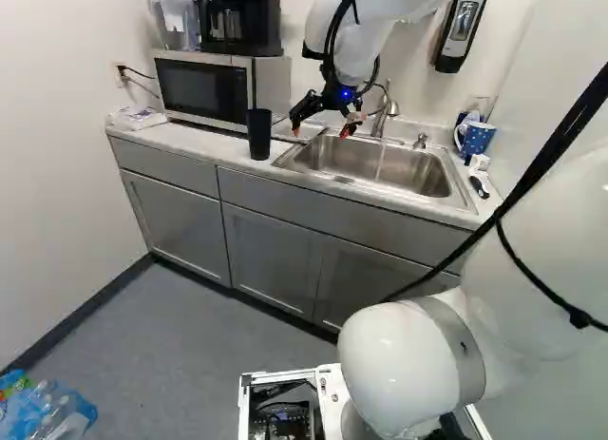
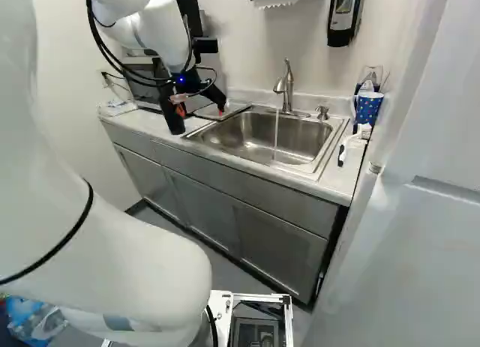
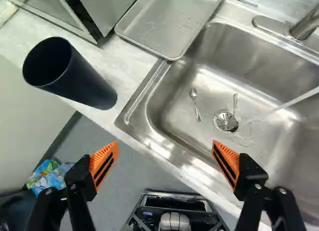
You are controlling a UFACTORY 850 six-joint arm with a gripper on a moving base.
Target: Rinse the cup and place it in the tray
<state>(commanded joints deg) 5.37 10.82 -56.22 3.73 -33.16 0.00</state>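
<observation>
A black cup stands upright on the counter beside the sink, ahead of the gripper and off to one side, apart from its wide-spread fingers. The tray rests at the sink's edge; water runs from the faucet.

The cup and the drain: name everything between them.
In the wrist view, between the cup and drain lie bare countertop, the sink's rim and a spoon.

The pale counter bears a dark cup, microwave, tray and apparently a brush.
</observation>
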